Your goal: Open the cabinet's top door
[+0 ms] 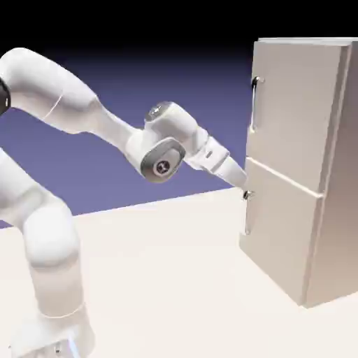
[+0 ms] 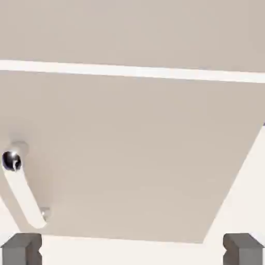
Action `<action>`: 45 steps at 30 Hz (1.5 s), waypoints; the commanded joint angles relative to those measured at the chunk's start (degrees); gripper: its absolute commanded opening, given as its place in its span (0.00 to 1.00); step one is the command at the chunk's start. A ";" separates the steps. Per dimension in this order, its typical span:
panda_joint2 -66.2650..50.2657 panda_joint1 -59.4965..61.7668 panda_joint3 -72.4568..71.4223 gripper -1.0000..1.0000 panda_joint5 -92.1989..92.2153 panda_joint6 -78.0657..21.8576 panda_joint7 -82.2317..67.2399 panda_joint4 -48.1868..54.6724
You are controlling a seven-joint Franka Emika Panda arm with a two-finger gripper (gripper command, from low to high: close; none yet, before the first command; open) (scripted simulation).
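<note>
Arm (image 1: 77, 112): rises from the table's lower-left corner, bends at a high elbow, forearm slanting down to the right.
Wrist (image 1: 164, 150): grey-capped joint, hand angled downward beyond it.
Gripper (image 1: 245, 190): tip low at the right.
Fingertips (image 2: 20, 248): two grey pads set wide apart, nothing between them.
</note>
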State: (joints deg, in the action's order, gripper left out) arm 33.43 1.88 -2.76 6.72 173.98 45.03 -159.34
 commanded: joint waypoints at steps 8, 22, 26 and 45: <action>2.29 7.63 -8.19 0.50 19.94 -0.07 7.64 4.93; 6.31 20.97 -22.51 0.50 54.83 -0.20 21.01 13.55; 7.45 24.78 -26.60 0.50 64.80 -0.24 24.83 16.02; 12.90 42.89 -46.04 0.50 112.15 -0.41 42.97 27.72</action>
State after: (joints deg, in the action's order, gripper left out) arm 46.33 44.77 -48.80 118.87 173.57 88.00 -131.62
